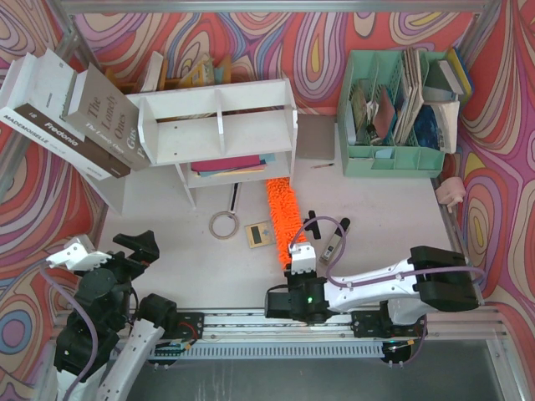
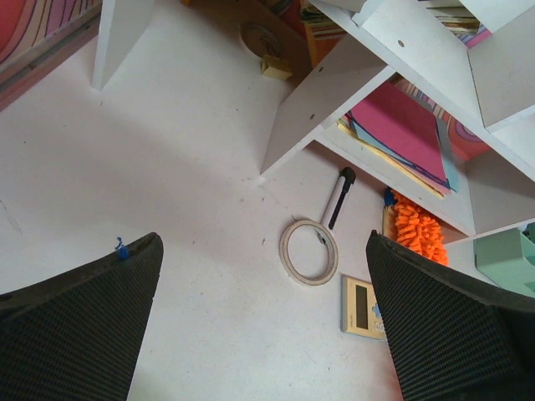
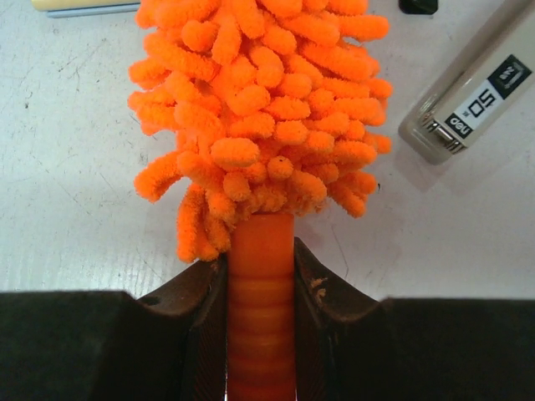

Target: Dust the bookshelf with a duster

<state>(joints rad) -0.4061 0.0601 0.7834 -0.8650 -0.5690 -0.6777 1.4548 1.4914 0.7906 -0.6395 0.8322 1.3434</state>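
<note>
Grip sits where I want it: my right end effector [image 3: 261, 266] is clamped on the thin orange plastic handle [image 3: 261, 334] of the fluffy orange chenille duster [image 3: 259, 109], whose tip lies at the lower tier of the white two-tier wooden bookshelf [image 1: 217, 125]. I judge it light, head floppy, handle stiff. My left end effector [image 2: 263, 326] hangs open, empty.

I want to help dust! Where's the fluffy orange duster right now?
In the top view, the duster is mid-table, right of the small yellow device: handle pinched in the right gripper, fluffy tip up by the bookshelf's bottom right corner.
</note>
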